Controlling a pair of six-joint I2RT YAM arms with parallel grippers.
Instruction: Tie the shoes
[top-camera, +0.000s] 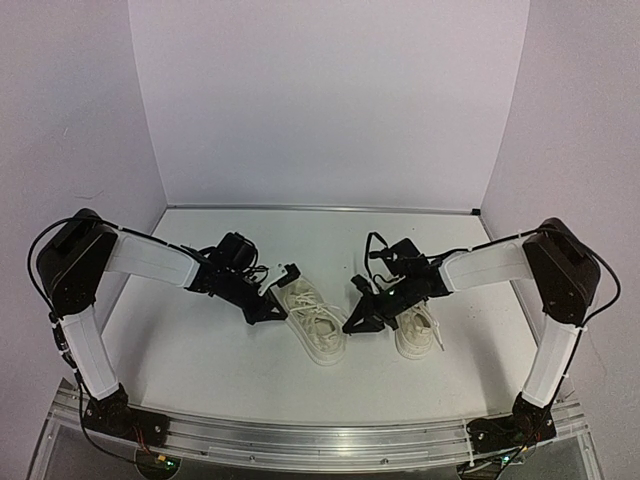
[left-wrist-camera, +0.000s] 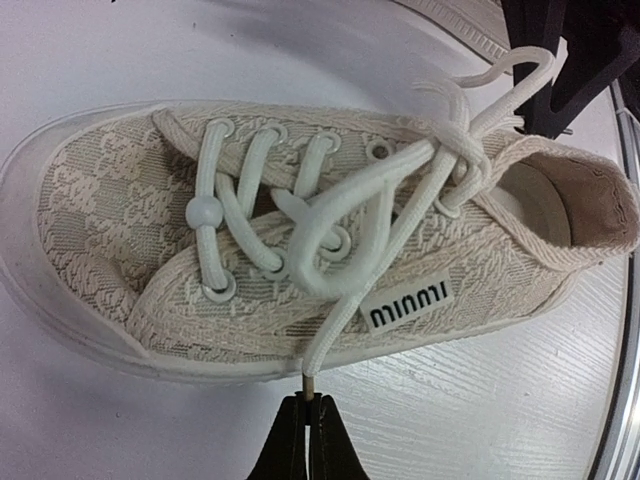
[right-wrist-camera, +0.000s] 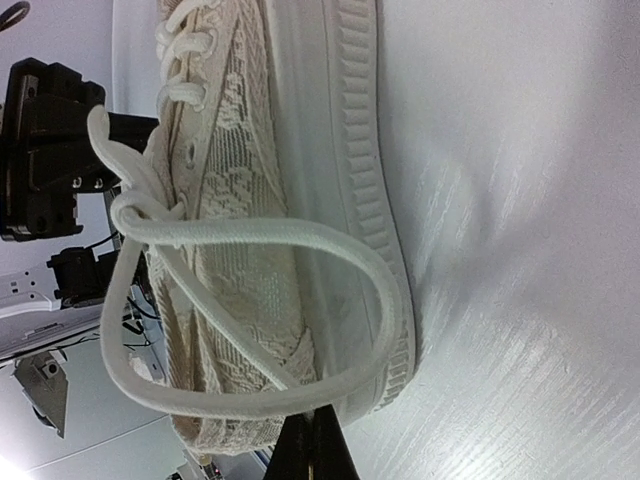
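Cream-white mesh low-top sneaker (top-camera: 312, 325) lay flat mid white table (top-camera: 200, 350), twin sneaker (top-camera: 418, 332) just beside it, left gripper (left-wrist-camera: 308, 400) low at its side, clamped on thin white lace (left-wrist-camera: 318, 345) tip, right gripper (right-wrist-camera: 310, 425) opposite, pinched closed on lace loop (right-wrist-camera: 280, 235).

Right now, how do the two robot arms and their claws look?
Both arms match: the left arm and right arm have white box-like links between bulky black joints. Thin black cables loop outside them. The left claw and right claw are black and taper to narrow tips. No markings are readable.
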